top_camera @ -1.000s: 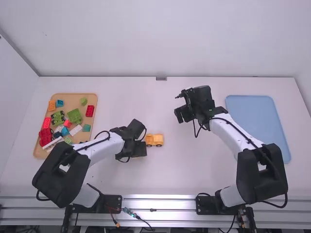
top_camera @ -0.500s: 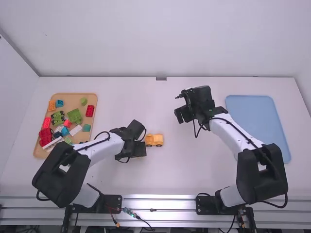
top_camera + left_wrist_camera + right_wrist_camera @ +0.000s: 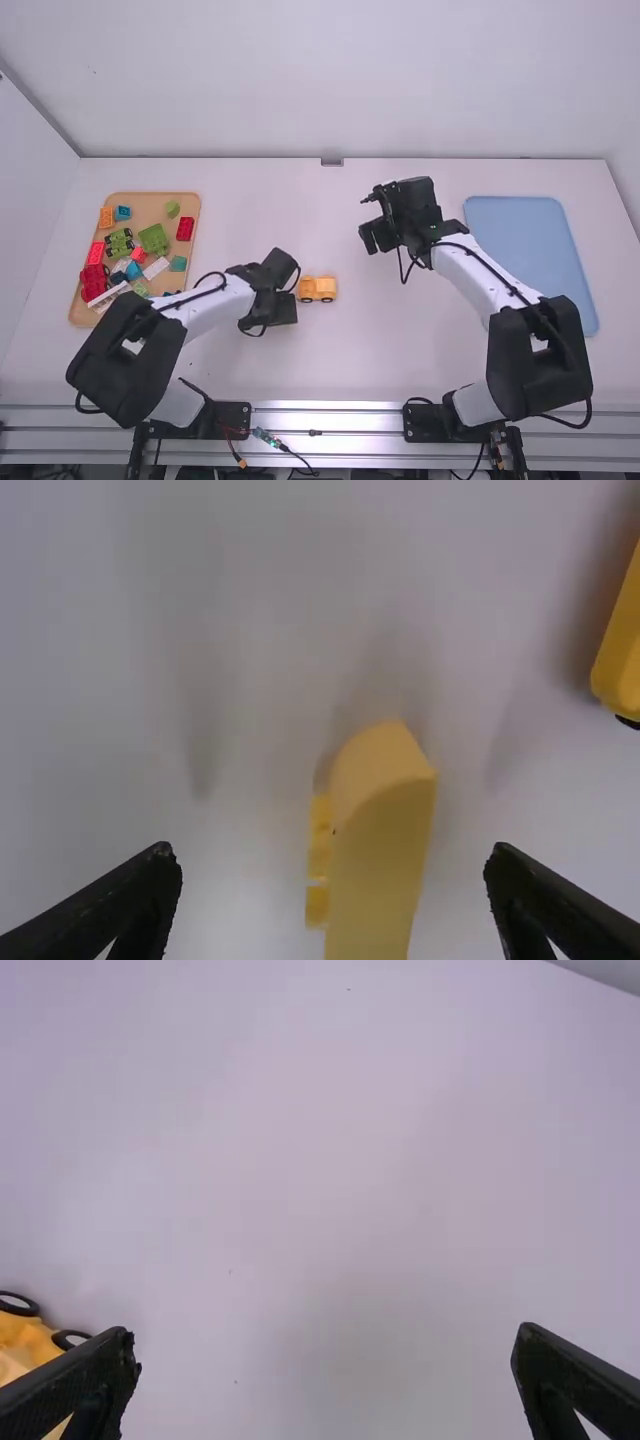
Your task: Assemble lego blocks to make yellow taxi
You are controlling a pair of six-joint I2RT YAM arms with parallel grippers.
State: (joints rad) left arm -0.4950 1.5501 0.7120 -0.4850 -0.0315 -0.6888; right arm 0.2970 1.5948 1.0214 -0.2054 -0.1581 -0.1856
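Currently, the black two-finger left gripper [image 3: 283,310] is spreading its fingers wide around a yellow plastic block with side-facing studs [image 3: 380,840], gripping nothing. Just beside that gripper, a yellow block-built car with black wheels [image 3: 318,290] is resting on the white table [image 3: 390,340]. The black right gripper [image 3: 376,236] is hanging wide open, empty.

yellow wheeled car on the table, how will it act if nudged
The yellow wheeled car will likely roll if pushed along its length, given the black wheels on its side. Its crisp, blocky body suggests hard, stiff plastic that shouldn't squash.
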